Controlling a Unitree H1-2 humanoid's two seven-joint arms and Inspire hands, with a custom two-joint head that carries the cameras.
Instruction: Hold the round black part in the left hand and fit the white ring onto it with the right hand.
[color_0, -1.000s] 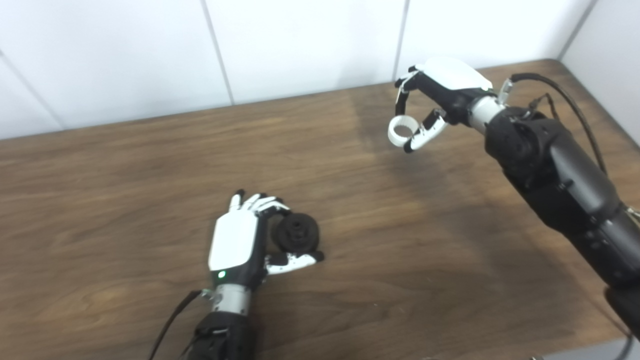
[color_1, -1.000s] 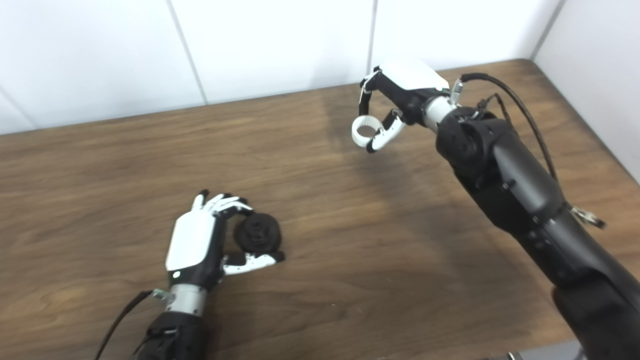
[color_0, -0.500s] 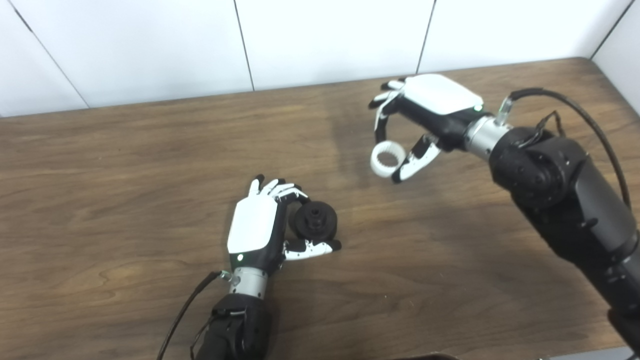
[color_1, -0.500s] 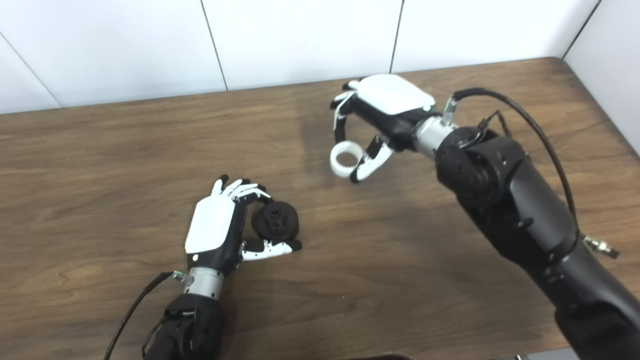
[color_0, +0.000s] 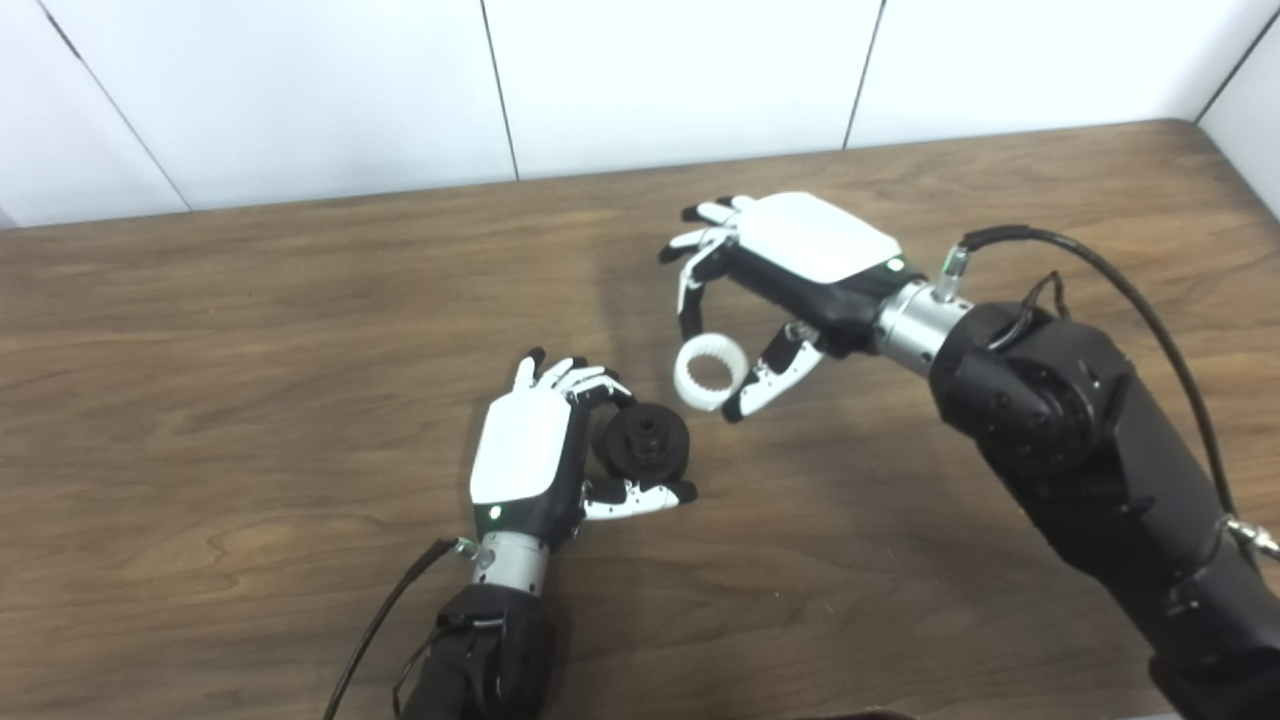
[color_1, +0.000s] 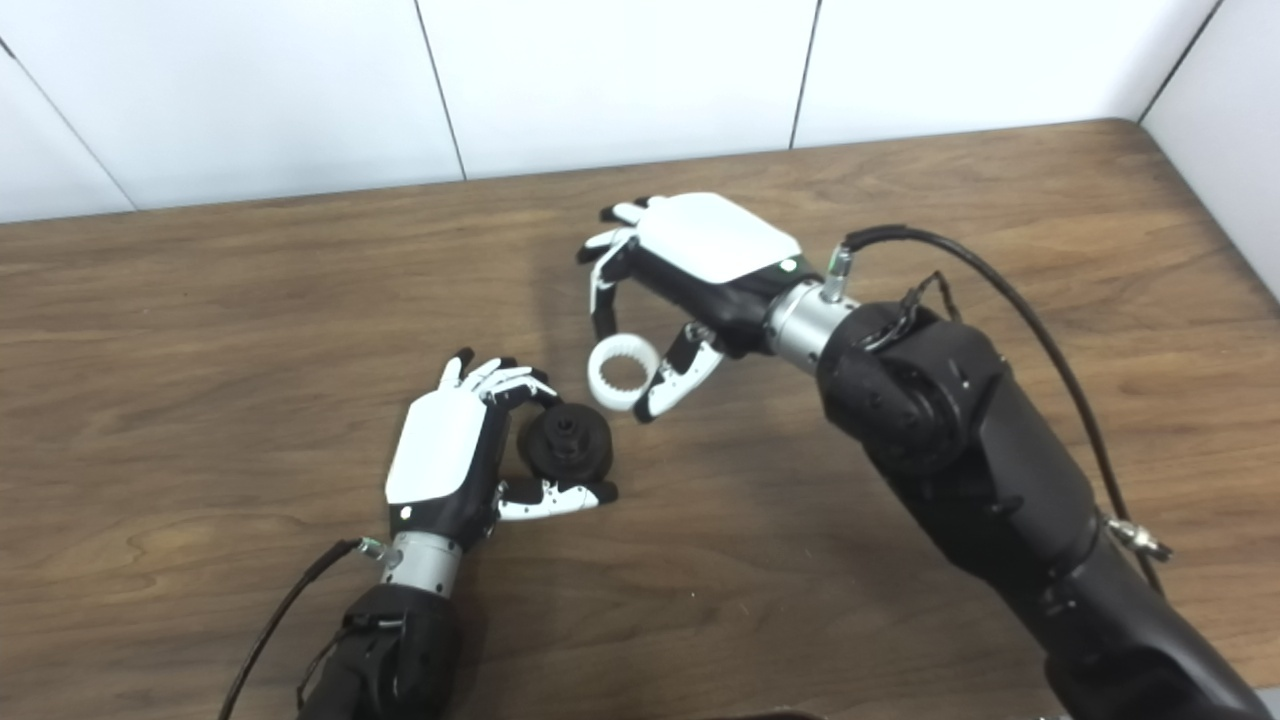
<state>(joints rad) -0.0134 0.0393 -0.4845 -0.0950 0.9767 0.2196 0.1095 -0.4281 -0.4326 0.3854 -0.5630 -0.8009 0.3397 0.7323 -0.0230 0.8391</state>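
The round black part (color_0: 646, 445) with a raised hub sits in my left hand (color_0: 545, 460), held between curled fingers and thumb just above the table; it also shows in the right eye view (color_1: 568, 445). My right hand (color_0: 775, 275) pinches the white ring (color_0: 710, 372) between a finger and the thumb. The ring has teeth on its inner face and hangs a short way up and right of the black part, not touching it. It also shows in the right eye view (color_1: 621, 375).
The brown wooden table (color_0: 250, 330) fills the view, with a white panelled wall (color_0: 650, 70) behind it. A black cable (color_0: 1100, 280) loops over my right forearm. Another cable (color_0: 375, 630) trails from my left wrist.
My right hand has carried the white ring down and left, from far off to just beside the black part. The camera view has also shifted. My left hand keeps its hold.
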